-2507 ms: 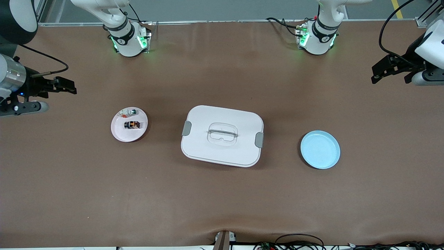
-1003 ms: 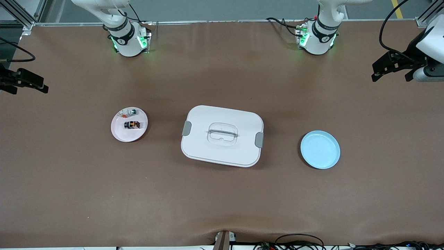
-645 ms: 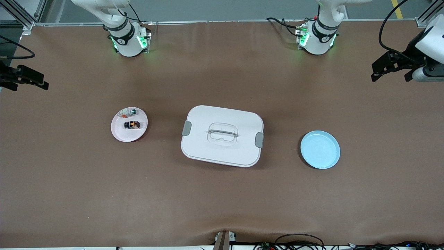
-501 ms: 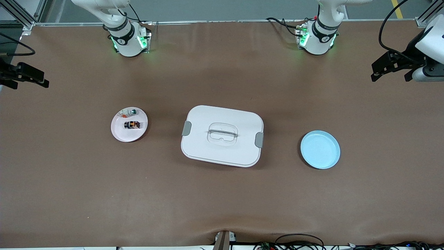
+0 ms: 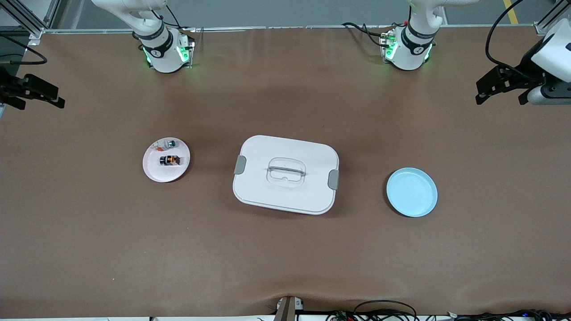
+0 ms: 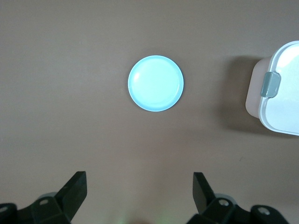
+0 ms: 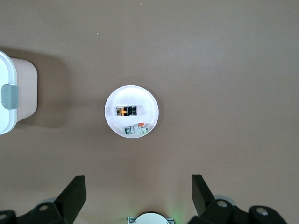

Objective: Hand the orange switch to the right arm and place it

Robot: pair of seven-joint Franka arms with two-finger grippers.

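The orange switch, a tiny black block with an orange face, lies on a small pink plate toward the right arm's end of the table. It also shows in the right wrist view on the plate. My right gripper is open and empty, high over that end's edge; its wrist view looks down on the plate. My left gripper is open and empty, high over the left arm's end. Neither touches anything.
A small whitish-green part shares the pink plate, farther from the front camera than the switch. A white lidded box with grey latches stands mid-table. An empty light-blue plate lies toward the left arm's end, seen too in the left wrist view.
My right gripper has drawn back from near the pink plate toward the table's edge and risen a little. The left gripper has hardly shifted. Switch and plates have not moved.
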